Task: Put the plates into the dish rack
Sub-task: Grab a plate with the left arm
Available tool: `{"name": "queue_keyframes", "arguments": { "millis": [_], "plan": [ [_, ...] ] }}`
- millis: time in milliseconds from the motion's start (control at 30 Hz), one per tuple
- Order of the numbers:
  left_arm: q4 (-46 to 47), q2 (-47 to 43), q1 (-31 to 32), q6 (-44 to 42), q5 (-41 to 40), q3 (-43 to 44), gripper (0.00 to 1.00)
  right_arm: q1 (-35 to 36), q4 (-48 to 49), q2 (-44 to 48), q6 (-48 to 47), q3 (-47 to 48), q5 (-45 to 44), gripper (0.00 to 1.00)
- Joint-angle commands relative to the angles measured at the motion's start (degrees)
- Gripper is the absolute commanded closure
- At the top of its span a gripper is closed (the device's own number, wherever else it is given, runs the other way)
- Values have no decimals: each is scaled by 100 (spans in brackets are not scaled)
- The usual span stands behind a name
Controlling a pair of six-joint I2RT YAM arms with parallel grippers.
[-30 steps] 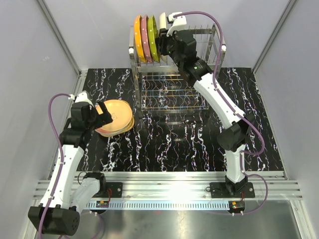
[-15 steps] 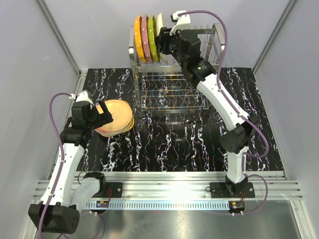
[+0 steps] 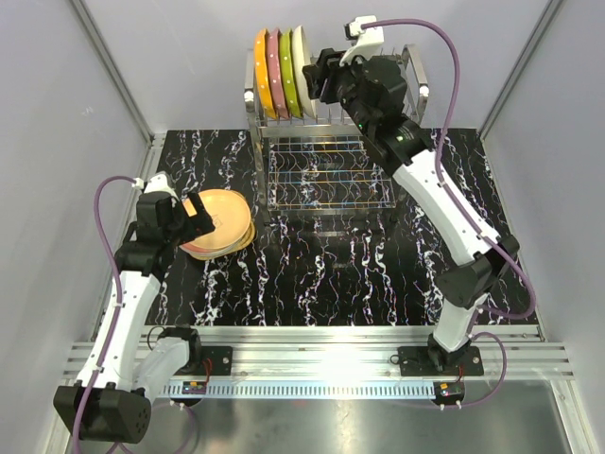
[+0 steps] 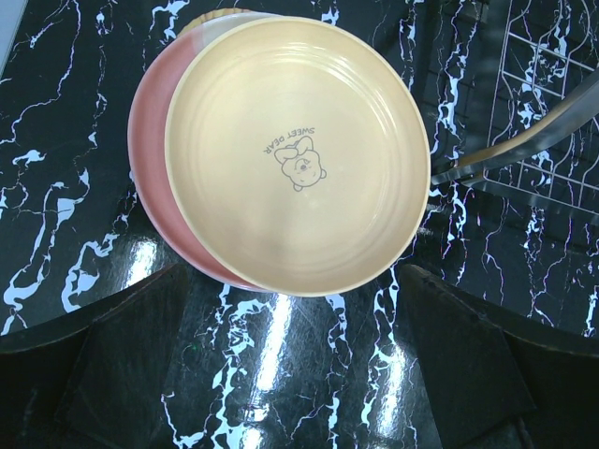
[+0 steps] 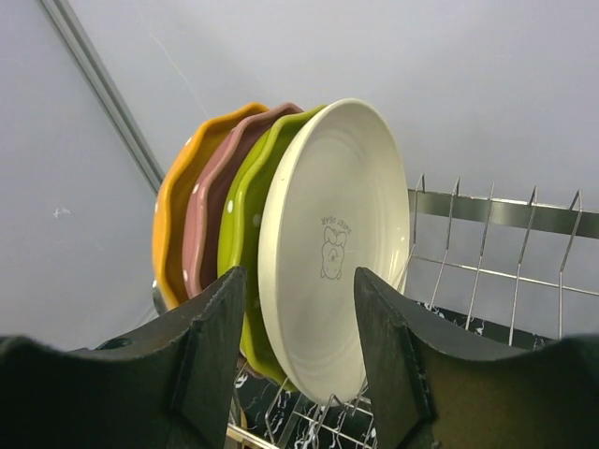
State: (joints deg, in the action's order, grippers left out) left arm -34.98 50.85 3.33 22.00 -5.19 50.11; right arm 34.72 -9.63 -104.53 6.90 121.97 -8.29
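Black right gripper [image 3: 319, 78]: jaws parted and holding nothing, raised at the rack's top tier, just right of the cream plate and not touching it.
Cream plate [image 5: 328, 243]: stands on edge among the upright prongs, with a small bear print on its face. It is the rightmost of four.
Other racked plates: lime-green plate [image 5: 245, 215] with white dots, then pink plate [image 5: 211, 206], then orange plate [image 5: 173, 224]. All are upright in a tight row to its left.
Dish rack [image 3: 408, 95]: shiny steel wire, two tiers, at the back of the table.
Left gripper [image 4: 295, 269]: fingers spread wide, gripping nothing, hovering over the stack at the table's left.
Stack [image 3: 227, 222]: lies flat, near the rack but apart from it. A pale yellow plate [image 4: 298, 154] with a bear print is on top, and a second pink plate [image 4: 150, 168] sits beneath, offset left.
Table [image 3: 331, 274]: black marble pattern with white veins.
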Motion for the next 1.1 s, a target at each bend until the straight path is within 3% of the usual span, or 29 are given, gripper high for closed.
{"name": "queue_keyframes", "arguments": {
  "millis": [0,167,467,667,867,1033,1067],
  "plan": [
    [211,4,18,-38,-52,8,1,8,400,495,66,-217,135,43],
    [202,21,18,-73,-149,8,1,8,488,969,84,-682,214,49],
    [97,171,18,-117,-561,60,1,35,1261,2717,136,-3134,1259,55],
    [27,363,1,-12,-772,52,1,157,770,3509,136,-3952,1726,61],
    [-131,934,-183,68,-861,148,13,246,848,4449,557,-5244,2051,67],
    [-70,1453,-316,-47,-378,245,20,369,805,4766,804,-5991,2200,70],
    [-70,1524,-324,-47,-351,254,25,386,813,4819,857,-6079,2227,71]
  ]
}}
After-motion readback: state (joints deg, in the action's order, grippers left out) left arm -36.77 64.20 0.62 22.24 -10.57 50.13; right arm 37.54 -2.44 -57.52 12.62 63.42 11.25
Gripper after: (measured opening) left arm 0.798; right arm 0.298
